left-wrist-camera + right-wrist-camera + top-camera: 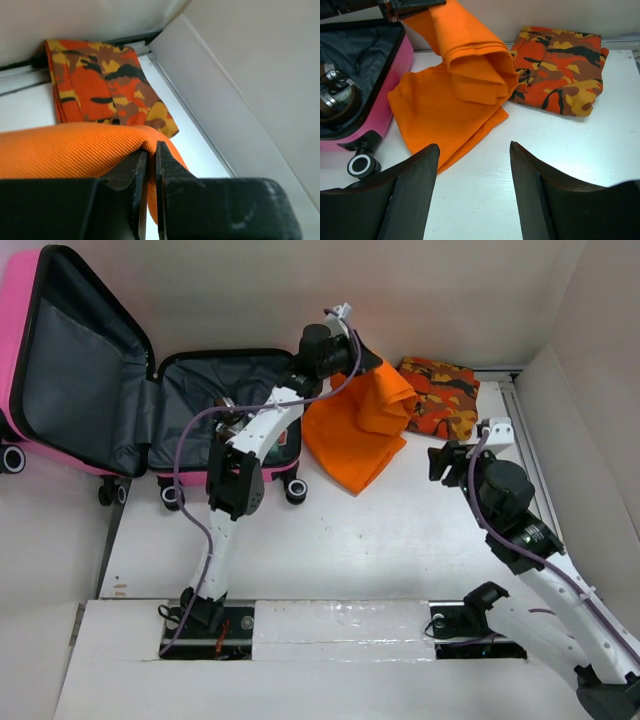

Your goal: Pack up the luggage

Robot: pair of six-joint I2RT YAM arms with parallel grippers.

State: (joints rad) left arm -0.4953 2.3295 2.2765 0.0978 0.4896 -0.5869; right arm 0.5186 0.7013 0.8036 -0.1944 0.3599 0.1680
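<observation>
Luggage (18,340) sits at the far left corner of the table (380,540), opened flat. The lid half stands at the left with its pink shell outward, and the base half lies beside it with the dark grey lining up. The base's pink wall (390,90) and one black-and-white wheel (361,165) show in the right wrist view. The left arm reaches over the base half. The left gripper (151,147) is just past the luggage's right rim, raised off the table, jaws nearly together and pinched on a fold of the orange cloth (355,435). That pinched edge is lifted, and the rest of the cloth hangs down and spreads on the table just beside the luggage's right side, near the wheel. The camouflage cloth (440,395) lies folded at the far edge toward the right corner, against the back wall. Its left edge is overlapped by the hanging orange cloth in the right wrist view; cannot tell whether they touch. The right gripper (474,146) is above bare table near the right edge, nearer than both cloths and pointing at them. Its jaws are wide apart with nothing between them, and it is apart from either cloth.
</observation>
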